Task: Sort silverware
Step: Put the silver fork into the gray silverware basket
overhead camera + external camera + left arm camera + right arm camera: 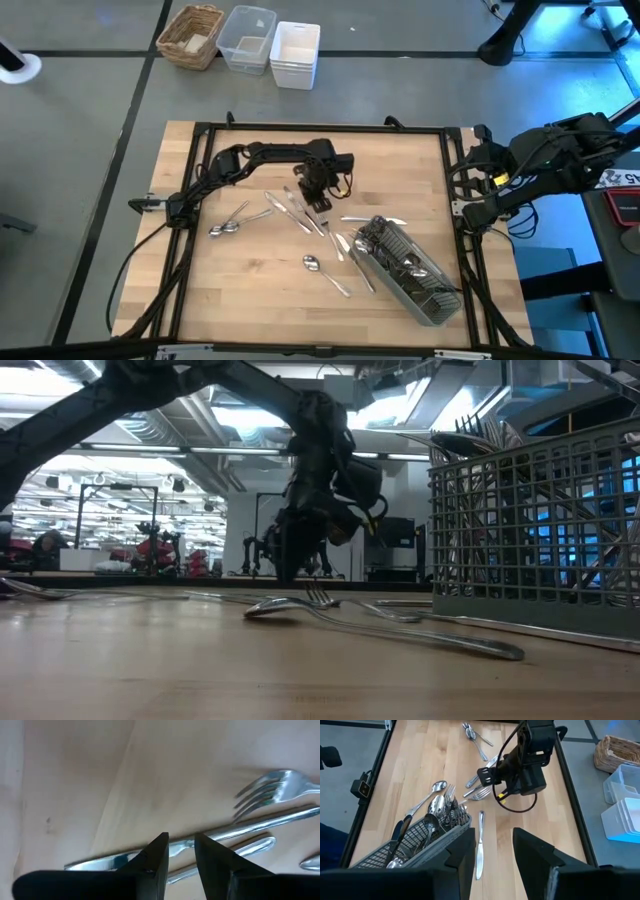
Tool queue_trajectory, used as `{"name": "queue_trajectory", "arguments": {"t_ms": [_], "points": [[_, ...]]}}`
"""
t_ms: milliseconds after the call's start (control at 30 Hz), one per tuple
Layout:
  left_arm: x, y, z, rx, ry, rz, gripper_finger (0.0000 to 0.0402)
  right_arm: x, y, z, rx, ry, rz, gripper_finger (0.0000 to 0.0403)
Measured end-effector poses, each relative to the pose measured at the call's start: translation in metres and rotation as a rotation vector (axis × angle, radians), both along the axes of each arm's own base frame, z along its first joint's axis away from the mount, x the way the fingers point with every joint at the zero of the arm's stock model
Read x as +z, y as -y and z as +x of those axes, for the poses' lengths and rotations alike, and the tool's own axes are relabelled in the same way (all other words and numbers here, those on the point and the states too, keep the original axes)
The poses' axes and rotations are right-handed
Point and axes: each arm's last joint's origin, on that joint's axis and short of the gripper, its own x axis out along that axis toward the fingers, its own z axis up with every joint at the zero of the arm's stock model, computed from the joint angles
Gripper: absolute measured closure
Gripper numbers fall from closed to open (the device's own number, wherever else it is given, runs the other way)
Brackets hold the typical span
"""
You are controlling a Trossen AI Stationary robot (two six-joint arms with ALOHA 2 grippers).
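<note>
Hovering my left gripper [316, 199] low over the loose silverware [300, 215] in the middle of the table [250, 310], just up-table of the caddy [410, 270]. Fingers [155, 857] are apart with a narrow gap, above a knife [250, 825] lying flat on the wood; not clamped on it yet as far as I can see. A fork [272, 790] lies just beside that knife, tines toward me, and a second handle sits close alongside. Other pieces: spoons [230, 222] further from the caddy, one spoon [325, 272] near it, one knife [479, 845] next to the caddy mouth, plenty already standing inside. Right gripper [492, 855] waits off the table's edge past the caddy, fingers apart, holding nothing. Judgement: the knife is light, stiff, slick and thin, sits flush on the wood, so it could skid or pivot. Best pinch mid-handle across the narrow width, square on, clear of the neighbouring fork.
</note>
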Motion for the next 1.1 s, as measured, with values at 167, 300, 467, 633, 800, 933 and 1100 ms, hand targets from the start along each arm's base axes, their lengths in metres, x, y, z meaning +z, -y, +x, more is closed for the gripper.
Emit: {"name": "queue_trajectory", "arguments": {"t_ms": [167, 300, 467, 633, 800, 933, 1100], "points": [[0.004, -0.003, -0.004, -0.003, 0.003, -0.046, 0.0315, 0.0, 0.0, 0.0, 0.0, 0.0, 0.0, 0.0269], [0.004, 0.0, 0.003, -0.019, 0.087, -0.101, 0.0315, 0.0, 0.0, 0.0, -0.009, 0.0, 0.011, 0.0269], [0.003, 0.003, 0.013, -0.035, 0.179, -0.092, 0.0315, 0.0, 0.0, 0.0, -0.015, 0.0, 0.019, 0.0269], [0.003, 0.006, 0.015, -0.041, 0.197, -0.103, 0.0315, 0.0, 0.0, 0.0, -0.015, 0.0, 0.019, 0.0269], [0.003, 0.006, 0.019, -0.026, 0.229, -0.087, 0.0315, 0.0, 0.0, 0.0, -0.015, 0.0, 0.019, 0.0269], [-0.001, 0.006, 0.021, -0.026, 0.231, -0.084, 0.0315, 0.0, 0.0, 0.0, -0.016, 0.0, 0.02, 0.0269], [-0.011, 0.007, 0.022, -0.022, 0.207, -0.086, 0.0315, 0.0, 0.0, 0.0, -0.015, -0.001, 0.02, 0.0269]]}}
